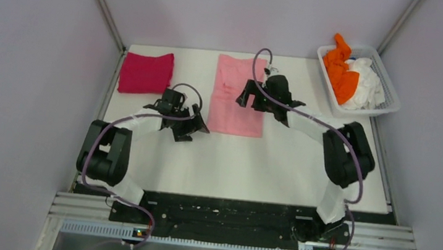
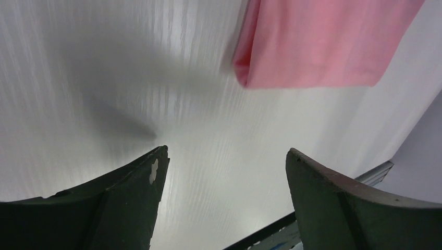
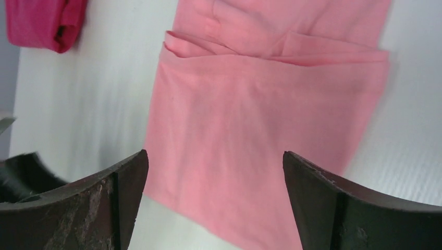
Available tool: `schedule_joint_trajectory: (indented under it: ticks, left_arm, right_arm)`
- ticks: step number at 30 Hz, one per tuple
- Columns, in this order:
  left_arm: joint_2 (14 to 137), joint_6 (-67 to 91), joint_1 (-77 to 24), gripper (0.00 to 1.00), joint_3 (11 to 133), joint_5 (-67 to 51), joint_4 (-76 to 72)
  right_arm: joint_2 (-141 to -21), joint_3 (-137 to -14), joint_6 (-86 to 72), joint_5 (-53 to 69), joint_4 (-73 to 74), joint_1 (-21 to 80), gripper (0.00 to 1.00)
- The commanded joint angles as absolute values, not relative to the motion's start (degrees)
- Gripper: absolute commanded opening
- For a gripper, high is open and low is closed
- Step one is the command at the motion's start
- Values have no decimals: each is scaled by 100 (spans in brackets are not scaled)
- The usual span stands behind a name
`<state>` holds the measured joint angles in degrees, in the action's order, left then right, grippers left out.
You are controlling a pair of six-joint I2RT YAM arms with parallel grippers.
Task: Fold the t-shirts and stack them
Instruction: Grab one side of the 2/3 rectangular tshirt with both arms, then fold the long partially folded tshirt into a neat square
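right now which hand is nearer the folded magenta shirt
Left. The left hand hangs open just nearer the bases and to the right of the magenta shirt; the right hand is farther right, over the pink shirt.

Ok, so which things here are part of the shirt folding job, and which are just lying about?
Part of the job:
light pink cotton t-shirt, folded long, mid-table
deep magenta-red folded t-shirt, far left
crumpled orange t-shirt, far right
crumpled white t-shirt, beside it

Just lying about:
white slatted plastic basket, holding the orange and white ones

Pink t-shirt (image 1: pixel 238 96), magenta t-shirt (image 1: pixel 145 72), folded flat
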<state>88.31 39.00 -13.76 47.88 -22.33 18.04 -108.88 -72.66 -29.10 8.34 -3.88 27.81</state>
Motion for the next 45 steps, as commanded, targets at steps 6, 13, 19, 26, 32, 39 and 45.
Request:
schedule_joint_trajectory:
  ticks: [6, 13, 19, 26, 32, 39, 45]
  left_arm:
    - [10416, 3824, -1380, 64, 6001, -2418, 1185]
    - [10793, 3873, -1380, 23, 6142, -2601, 1044]
    - [10784, 3879, -1380, 0, 6117, -2535, 1077]
    - [10662, 3873, -1380, 0, 6016, -2492, 1063]
    - [9610, 3822, -1429, 0, 5171, -2598, 1285]
    - [6306, 4117, -1782, 0, 3516, -2206, 2838]
    - [3922, 4667, -1885, 0, 3468, -2162, 3882]
  right_arm:
    - [-8782, -4593, -3673, 375, -763, 2601, 94]
    - [-9472, -4651, -3765, 845, -774, 2593, 65]
    - [-9634, -4592, -3793, 675, -742, 2593, 50]
    - [-9909, -4635, -3834, 724, -800, 2593, 0]
    - [-8718, -4241, -3478, 844, -177, 2985, 0]
    - [-6198, -3397, -4048, 1113, 1450, 4059, 0]
    - [-4724, -3158, -4735, 1742, 1563, 4394, 0]
